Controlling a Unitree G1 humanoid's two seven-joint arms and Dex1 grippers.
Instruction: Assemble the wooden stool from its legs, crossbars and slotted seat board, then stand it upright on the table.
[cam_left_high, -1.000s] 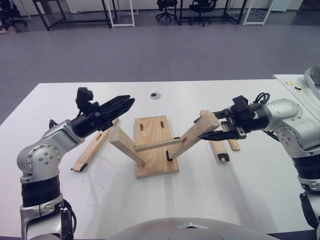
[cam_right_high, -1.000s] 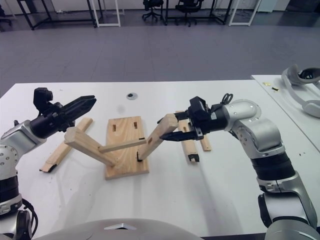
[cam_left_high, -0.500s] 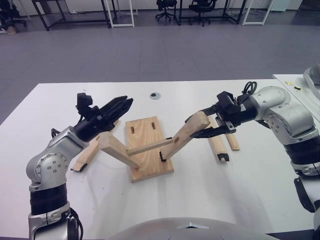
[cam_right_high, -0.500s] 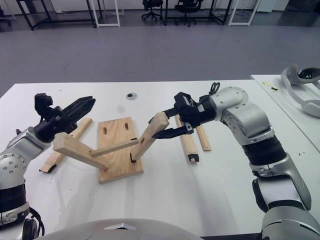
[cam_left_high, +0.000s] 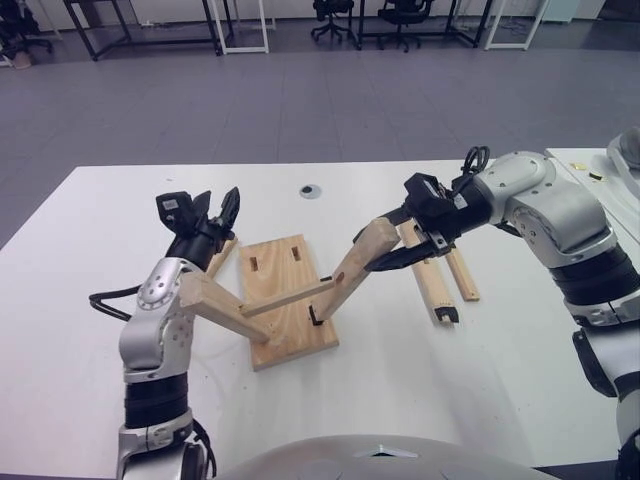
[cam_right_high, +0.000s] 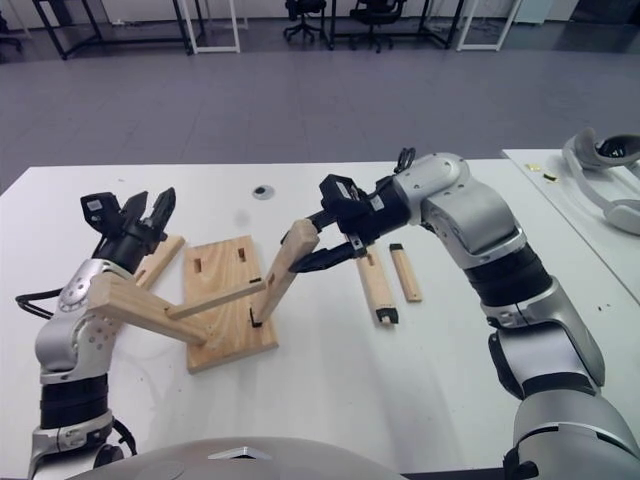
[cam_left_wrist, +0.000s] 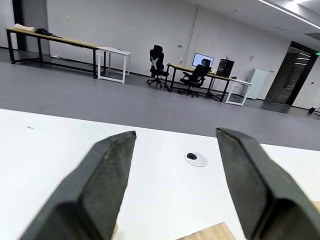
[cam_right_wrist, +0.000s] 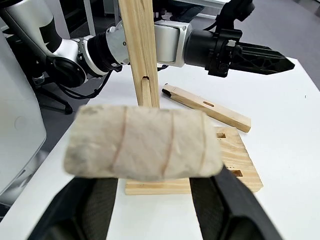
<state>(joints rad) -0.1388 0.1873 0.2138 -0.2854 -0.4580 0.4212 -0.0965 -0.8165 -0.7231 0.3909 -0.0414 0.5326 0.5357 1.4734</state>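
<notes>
Right now the step in hand is seating the half-built frame on the seat board (cam_left_high: 295, 340), which lies flat on the table (cam_left_high: 480, 380) a little left of its middle. The right gripper (cam_left_high: 375, 245) is clamped on the upper end of one leg (cam_left_high: 352, 272); a crossbar (cam_left_high: 285, 298) ties that leg to a second leg (cam_left_high: 225, 308), and the whole frame leans tilted over the board, its lower ends down by the board's near edge (whether either end sits in a slot, I cannot tell). The left gripper (cam_left_high: 215, 203) hovers empty beyond the board's left side, fingers spread wide. Another leg (cam_right_high: 158, 258) lies just below it toward the table's left edge, and a spare leg (cam_left_high: 428, 280) and a shorter bar (cam_left_high: 463, 275) lie side by side right of the board. Next, I judge, the free hand should take the second leg – then both lower ends can be lined up with the slots and pressed in evenly.
</notes>
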